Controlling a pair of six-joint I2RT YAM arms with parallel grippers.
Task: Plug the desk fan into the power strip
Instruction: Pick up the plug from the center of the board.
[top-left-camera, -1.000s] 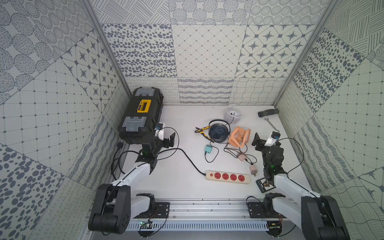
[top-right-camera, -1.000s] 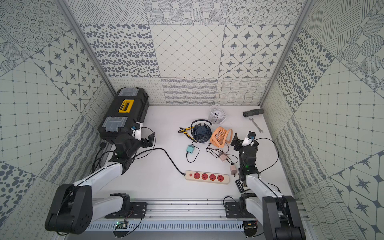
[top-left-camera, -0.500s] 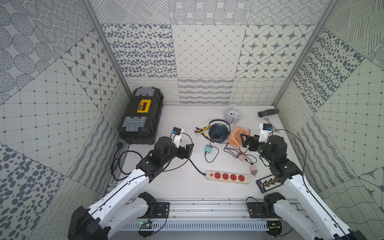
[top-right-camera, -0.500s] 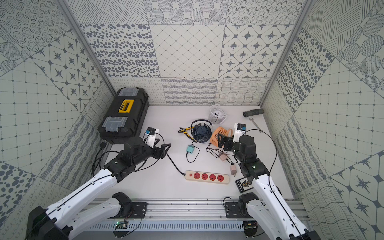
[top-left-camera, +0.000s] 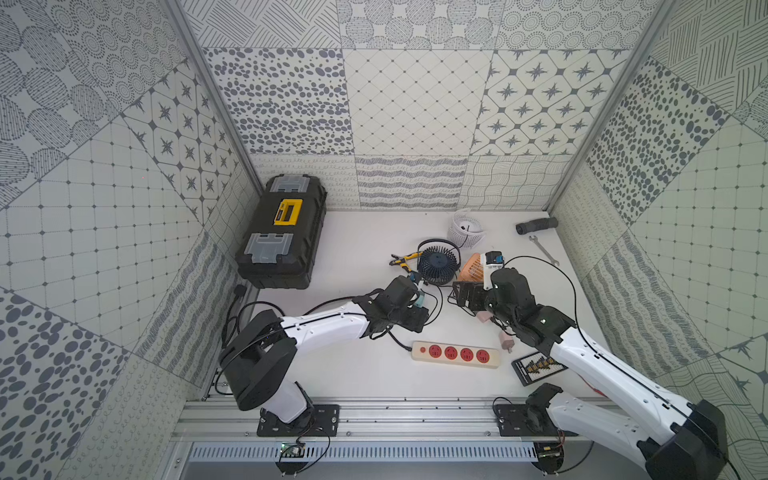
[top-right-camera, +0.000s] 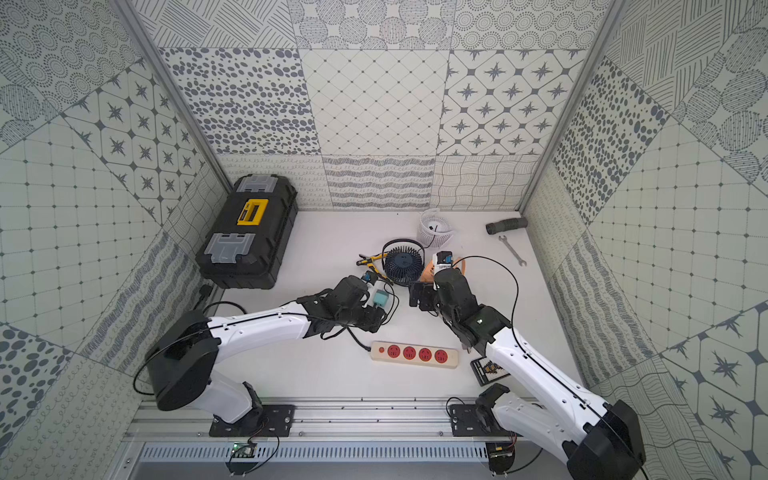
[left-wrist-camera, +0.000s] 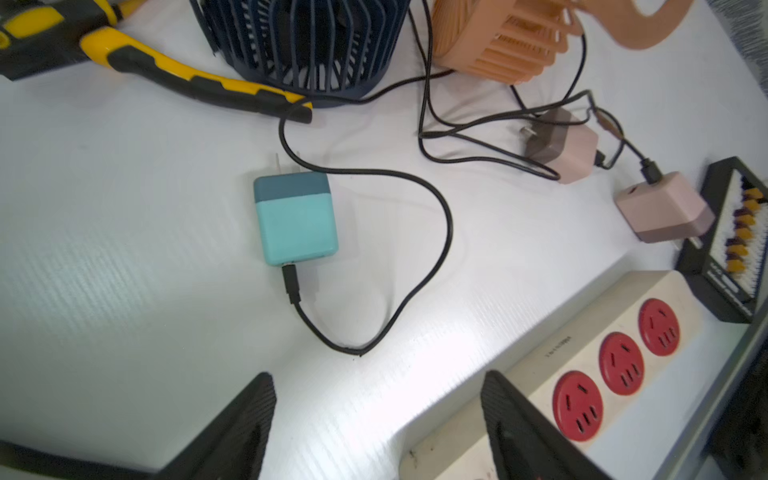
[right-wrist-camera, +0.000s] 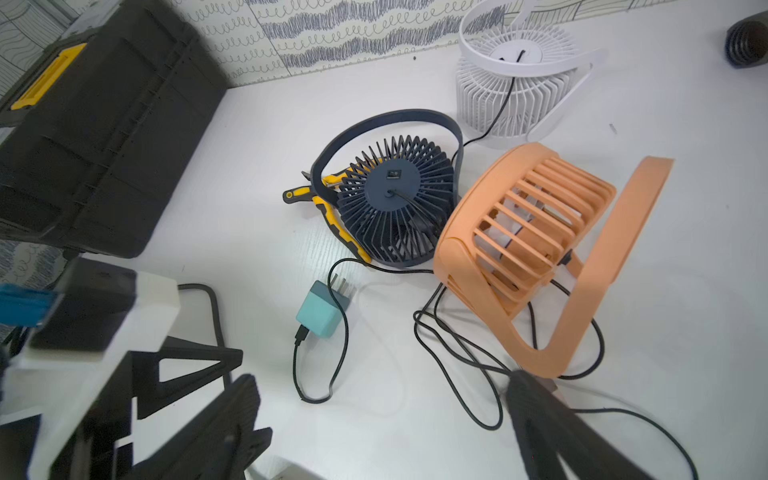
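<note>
Both empty, jaws apart: left end effector (left-wrist-camera: 378, 386), right end effector (right-wrist-camera: 382, 382).

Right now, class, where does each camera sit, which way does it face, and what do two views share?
Top views: overhead, looking down at the table; left arm and right arm show.
Left wrist: on the left arm, facing the teal plug and strip; left tool shows.
Right wrist: on the right arm, facing the blue fan; right tool shows.
Both wrist views share plug and fan.

power strip (left-wrist-camera: 582, 374) cut off, pliers (left-wrist-camera: 187, 79) cropped
</note>
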